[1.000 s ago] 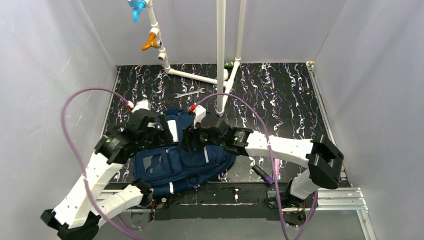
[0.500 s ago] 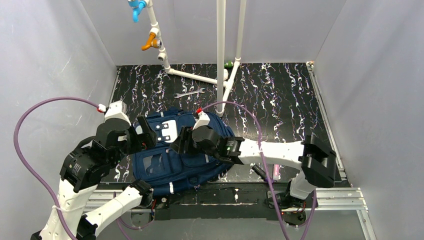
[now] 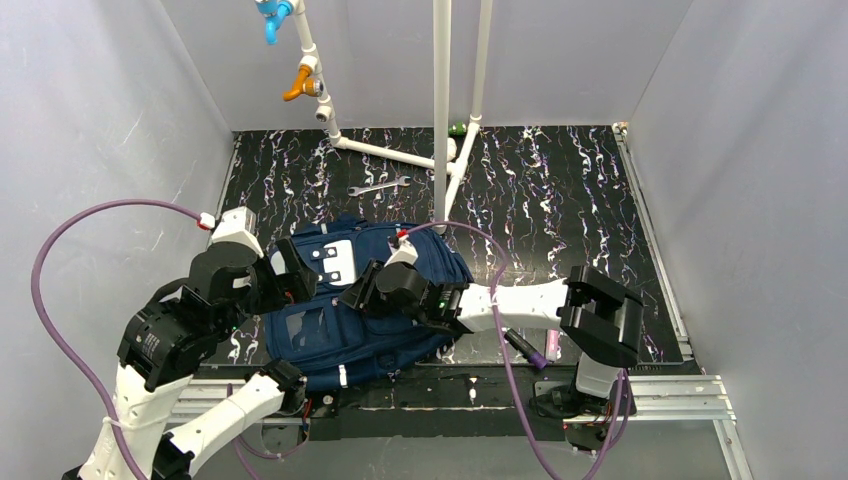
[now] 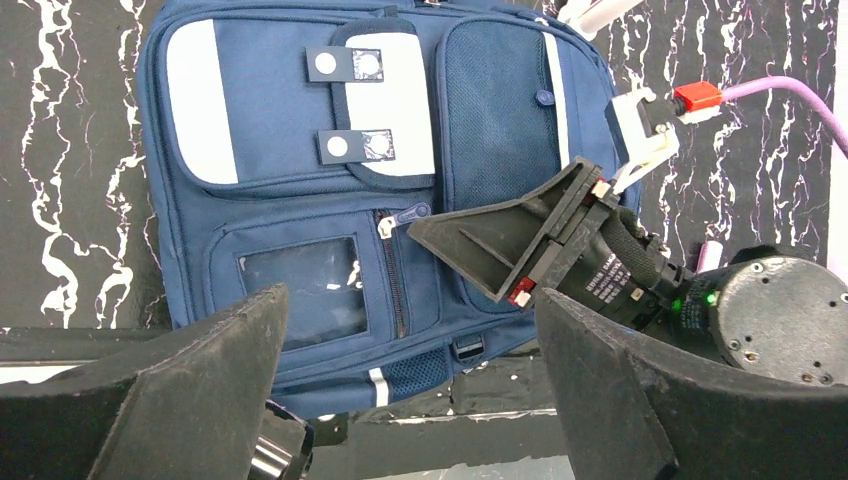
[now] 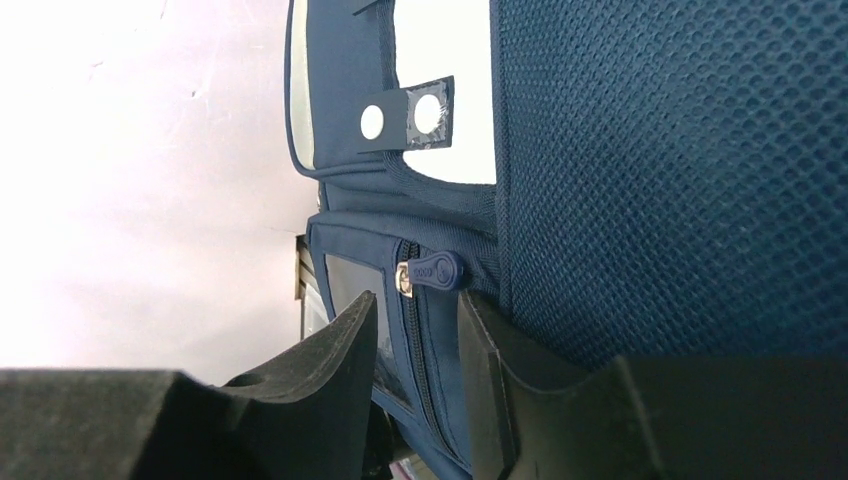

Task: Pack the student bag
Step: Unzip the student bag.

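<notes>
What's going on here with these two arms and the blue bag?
The student bag lies flat on the black marbled table with its front pockets facing up. The right gripper is down at the front pocket. Its fingers sit on either side of the zipper, just short of the blue zip pull, with a narrow gap between them and nothing clamped. The left gripper hovers wide open above the bag, holding nothing.
</notes>
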Robot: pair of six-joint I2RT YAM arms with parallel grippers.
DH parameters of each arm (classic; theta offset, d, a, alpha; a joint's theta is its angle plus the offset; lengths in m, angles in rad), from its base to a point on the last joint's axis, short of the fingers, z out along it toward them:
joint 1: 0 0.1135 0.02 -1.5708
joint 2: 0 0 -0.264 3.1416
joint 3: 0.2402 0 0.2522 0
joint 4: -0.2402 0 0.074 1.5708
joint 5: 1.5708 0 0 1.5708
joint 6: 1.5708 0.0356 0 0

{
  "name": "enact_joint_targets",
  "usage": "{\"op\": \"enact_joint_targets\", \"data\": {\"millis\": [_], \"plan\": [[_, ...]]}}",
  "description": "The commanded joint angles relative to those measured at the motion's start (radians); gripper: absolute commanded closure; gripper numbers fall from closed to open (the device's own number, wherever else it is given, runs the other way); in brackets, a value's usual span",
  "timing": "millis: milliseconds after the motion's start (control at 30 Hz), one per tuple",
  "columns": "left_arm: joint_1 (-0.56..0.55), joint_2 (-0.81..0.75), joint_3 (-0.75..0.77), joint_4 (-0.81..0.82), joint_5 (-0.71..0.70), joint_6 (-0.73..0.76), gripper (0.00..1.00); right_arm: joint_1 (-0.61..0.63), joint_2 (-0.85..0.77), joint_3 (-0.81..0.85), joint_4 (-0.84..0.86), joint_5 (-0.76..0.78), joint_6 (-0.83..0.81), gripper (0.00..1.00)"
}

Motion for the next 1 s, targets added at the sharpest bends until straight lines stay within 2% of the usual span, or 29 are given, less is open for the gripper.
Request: {"op": "enact_joint_targets", "data": {"millis": [0, 200, 400, 600, 733, 967], "plan": [[-0.002, 0.008, 0.020, -0.001, 0.019, 0.021, 0.07, 0.004, 0.041, 0.011, 0.054, 0.050, 0.059, 0.57], [-0.002, 0.005, 0.025, 0.004, 0.030, 0.024, 0.07, -0.001, 0.063, 0.018, 0.048, 0.099, 0.094, 0.58], [-0.002, 0.008, 0.035, 0.005, 0.044, 0.021, 0.07, -0.003, 0.106, 0.092, -0.090, 0.160, 0.146, 0.58], [-0.002, 0.010, 0.032, 0.009, 0.052, 0.022, 0.07, -0.013, 0.151, 0.147, -0.185, 0.169, 0.156, 0.62], [-0.002, 0.015, 0.004, 0.014, 0.053, 0.023, 0.07, -0.014, 0.175, 0.142, -0.154, 0.169, 0.133, 0.60], [-0.002, 0.022, -0.040, 0.020, 0.067, 0.012, 0.07, -0.020, 0.214, 0.176, -0.195, 0.208, 0.134, 0.59]]}}
